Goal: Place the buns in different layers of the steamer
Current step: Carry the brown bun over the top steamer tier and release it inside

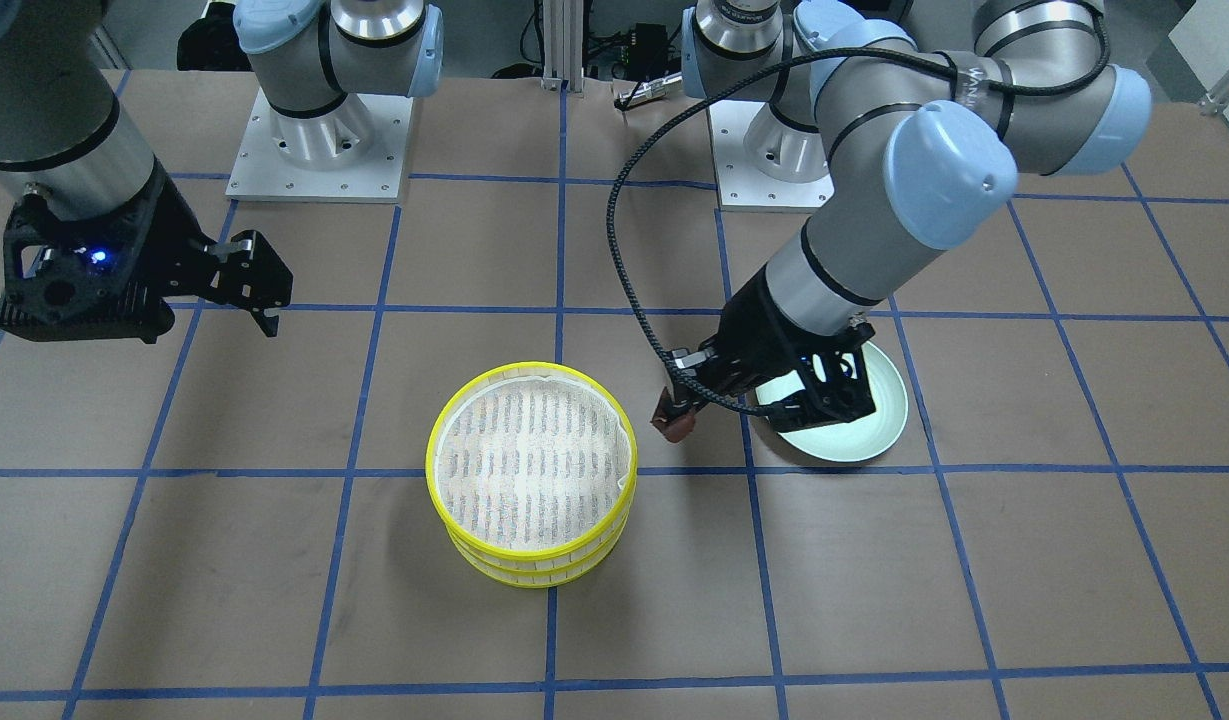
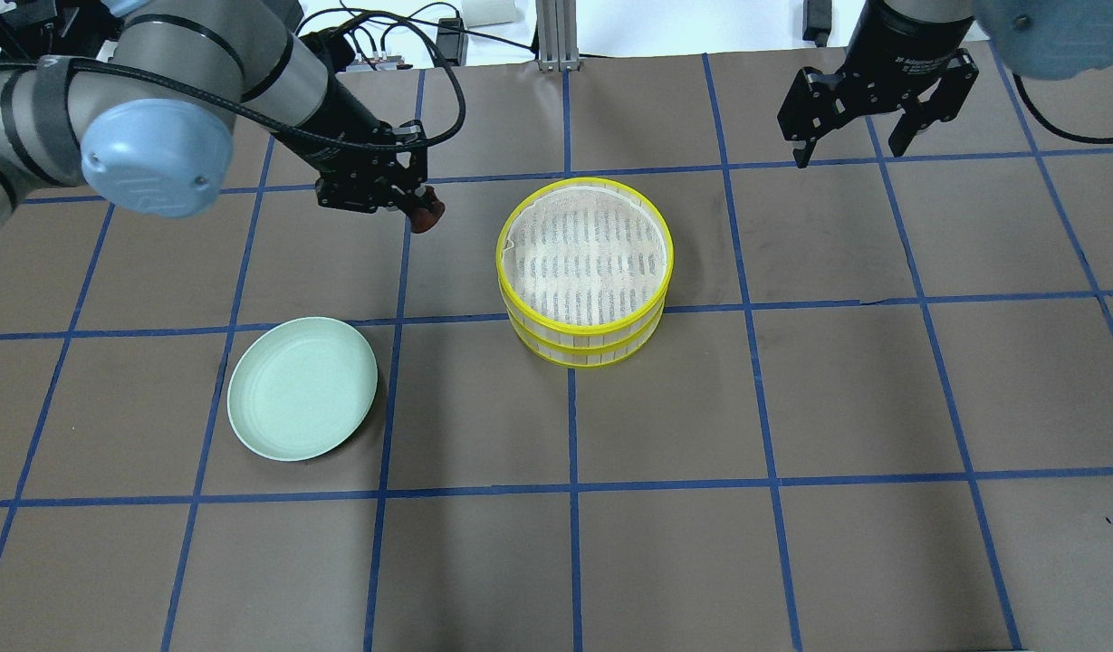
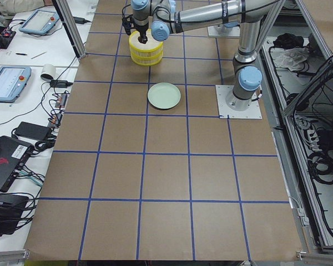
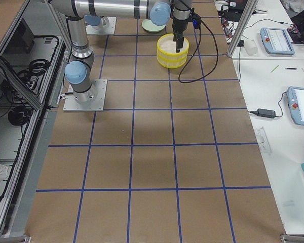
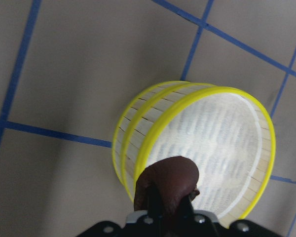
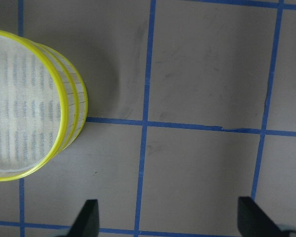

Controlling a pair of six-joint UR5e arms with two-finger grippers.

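The yellow-rimmed steamer [image 2: 585, 270] stands as two stacked trays mid-table, its top slatted floor bare; it also shows in the front view [image 1: 531, 472], the left wrist view [image 5: 207, 148] and the right wrist view [image 6: 29, 103]. My left gripper [image 2: 422, 210] is shut on the dark brown bun [image 2: 426, 214] and holds it in the air to the left of the steamer. The bun shows in the front view [image 1: 674, 423] and close up in the left wrist view [image 5: 168, 183]. My right gripper [image 2: 859, 136] is open and empty, raised to the right of the steamer. The cream-white bun is out of view.
A pale green plate [image 2: 302, 388], with nothing on it, lies on the brown paper nearer the robot than the left gripper. Blue tape lines grid the table. The two arm bases [image 1: 319, 150] stand at the robot's edge.
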